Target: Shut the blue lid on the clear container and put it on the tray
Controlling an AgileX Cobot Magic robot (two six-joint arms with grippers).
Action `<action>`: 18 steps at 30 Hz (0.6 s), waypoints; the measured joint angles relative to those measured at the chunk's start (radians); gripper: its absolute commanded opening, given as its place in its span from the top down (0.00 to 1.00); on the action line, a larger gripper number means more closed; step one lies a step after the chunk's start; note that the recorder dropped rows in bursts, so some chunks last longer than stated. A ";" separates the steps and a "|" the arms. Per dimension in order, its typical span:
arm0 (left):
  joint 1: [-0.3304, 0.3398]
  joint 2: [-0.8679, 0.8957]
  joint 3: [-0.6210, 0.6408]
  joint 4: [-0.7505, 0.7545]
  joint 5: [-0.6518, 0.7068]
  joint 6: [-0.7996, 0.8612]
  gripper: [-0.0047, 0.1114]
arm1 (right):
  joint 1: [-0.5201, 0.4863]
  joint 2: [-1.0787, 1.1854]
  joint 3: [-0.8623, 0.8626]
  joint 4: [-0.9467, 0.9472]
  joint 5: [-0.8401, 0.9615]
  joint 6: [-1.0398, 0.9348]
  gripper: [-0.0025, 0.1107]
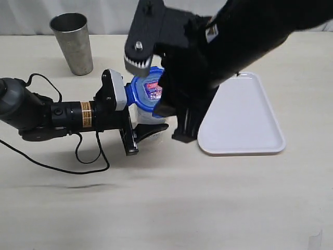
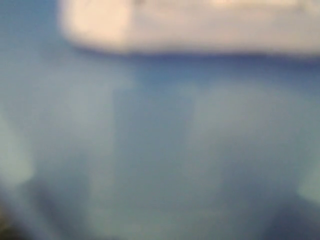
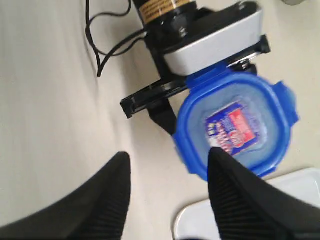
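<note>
Closing the round bright-blue lid [image 3: 235,127] on the tall clear container [image 1: 139,113].
My left claw [image 1: 151,124] grips it; right claw [image 3: 167,160], open and empty, must press down.

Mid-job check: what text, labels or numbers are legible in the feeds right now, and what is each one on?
No text can be read in any view.
Red-and-blue sticker on the blue lid: print too blurred to read.
Yellow band on the left arm: dark print, too small.
Small white label on the right arm: too small.
Left wrist view: only blur.
</note>
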 measured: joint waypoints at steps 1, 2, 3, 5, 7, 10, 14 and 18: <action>0.000 -0.002 0.000 0.007 0.000 0.043 0.96 | -0.005 0.000 -0.027 0.008 0.026 0.016 0.57; 0.000 -0.001 0.000 0.017 0.000 0.074 0.96 | -0.011 0.002 -0.062 0.019 0.063 0.033 0.57; 0.000 -0.001 0.000 0.021 0.000 0.093 0.96 | -0.022 0.011 -0.095 0.028 0.102 0.046 0.57; 0.000 -0.001 0.000 0.029 -0.005 0.114 0.96 | -0.045 0.033 -0.152 0.036 0.171 0.057 0.57; 0.000 -0.001 0.000 0.042 -0.008 0.136 0.96 | -0.064 0.071 -0.208 0.041 0.225 0.062 0.57; 0.002 -0.001 0.000 0.076 -0.015 0.190 0.96 | -0.078 0.130 -0.265 0.041 0.238 0.023 0.57; 0.002 -0.001 0.000 0.099 -0.019 0.211 0.96 | -0.078 0.209 -0.322 0.056 0.246 -0.036 0.57; 0.002 -0.001 0.000 0.104 -0.021 0.213 0.96 | -0.078 0.314 -0.373 0.039 0.267 -0.069 0.57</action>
